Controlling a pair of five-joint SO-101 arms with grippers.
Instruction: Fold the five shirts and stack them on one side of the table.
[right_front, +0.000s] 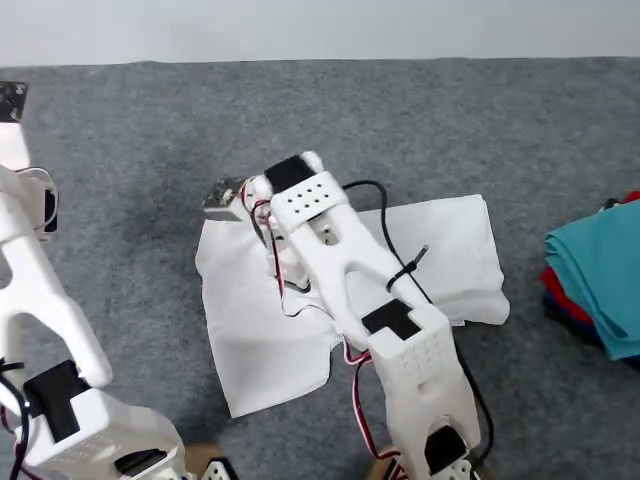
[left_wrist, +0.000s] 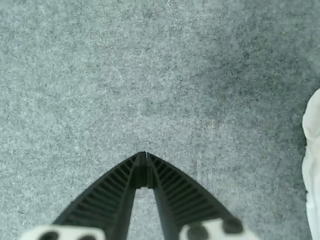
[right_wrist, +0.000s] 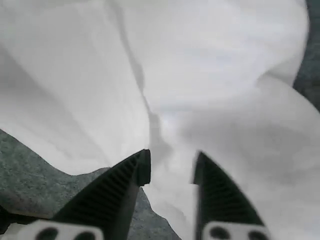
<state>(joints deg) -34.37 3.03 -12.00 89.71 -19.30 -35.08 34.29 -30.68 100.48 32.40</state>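
White shirt (right_front: 250, 330): plain white cloth, flat and rumpled near the middle of the table (right_front: 120, 130), uneven in outline, with soft creases across it.
White shirt, layers: one flap lies toward the table's near edge; a wider part stretches toward the right side, with one layer overlapping another.
Stack: folded shirts piled at the table's right edge, apart from the white shirt.
Teal shirt (right_front: 600, 270): folded, on top of the stack.
Red shirt (right_front: 562, 292): an edge shows under the teal one.
Dark blue shirt (right_front: 560, 312): a sliver at the bottom.

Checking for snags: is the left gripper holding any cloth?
No, the left gripper is shut on nothing, over bare mat, apart from the white shirt.
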